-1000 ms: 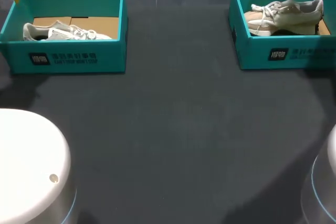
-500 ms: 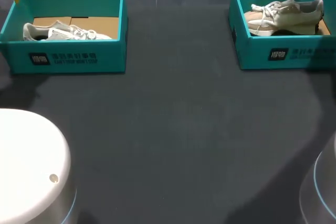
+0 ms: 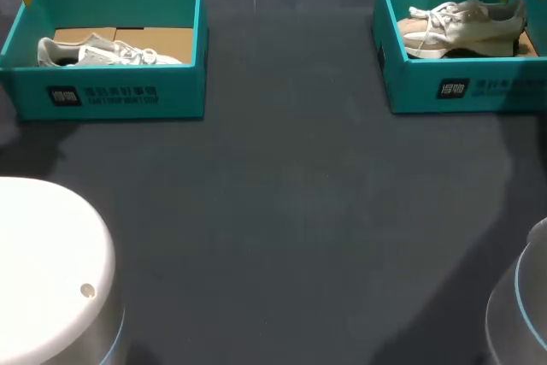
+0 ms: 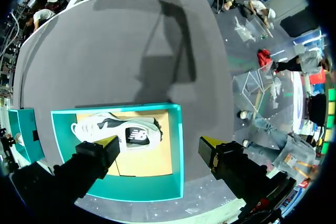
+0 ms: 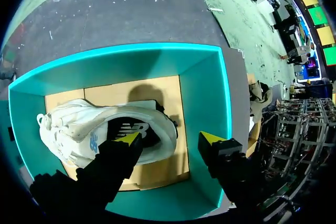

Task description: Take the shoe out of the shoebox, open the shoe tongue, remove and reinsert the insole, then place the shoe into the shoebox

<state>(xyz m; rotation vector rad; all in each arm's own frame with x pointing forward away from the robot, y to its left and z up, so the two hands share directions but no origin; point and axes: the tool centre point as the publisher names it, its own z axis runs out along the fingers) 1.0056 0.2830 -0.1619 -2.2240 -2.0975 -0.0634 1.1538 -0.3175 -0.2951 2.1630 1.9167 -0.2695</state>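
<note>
Two shoes, one to a box. The pale beige lace-up sneaker with white laces (image 3: pixel 466 25) lies in the open teal cardboard shoebox (image 3: pixel 461 91) at the upper right of the head view, with its toe towards the picture's left. Its dark lining shows at the collar in the right wrist view. The white-and-grey sneaker (image 3: pixel 107 51) sits low in the second teal shoebox (image 3: pixel 128 96) at the upper left. Both boxes have brown cardboard floors and stand well apart on the dark grey table (image 3: pixel 282 211).

Two grippers. The right gripper (image 5: pixel 169 138) hangs over the beige sneaker's heel end, fingers spread apart and gripping nothing. The left gripper (image 4: pixel 158 141) hangs over its own box, fingers likewise apart.
</note>
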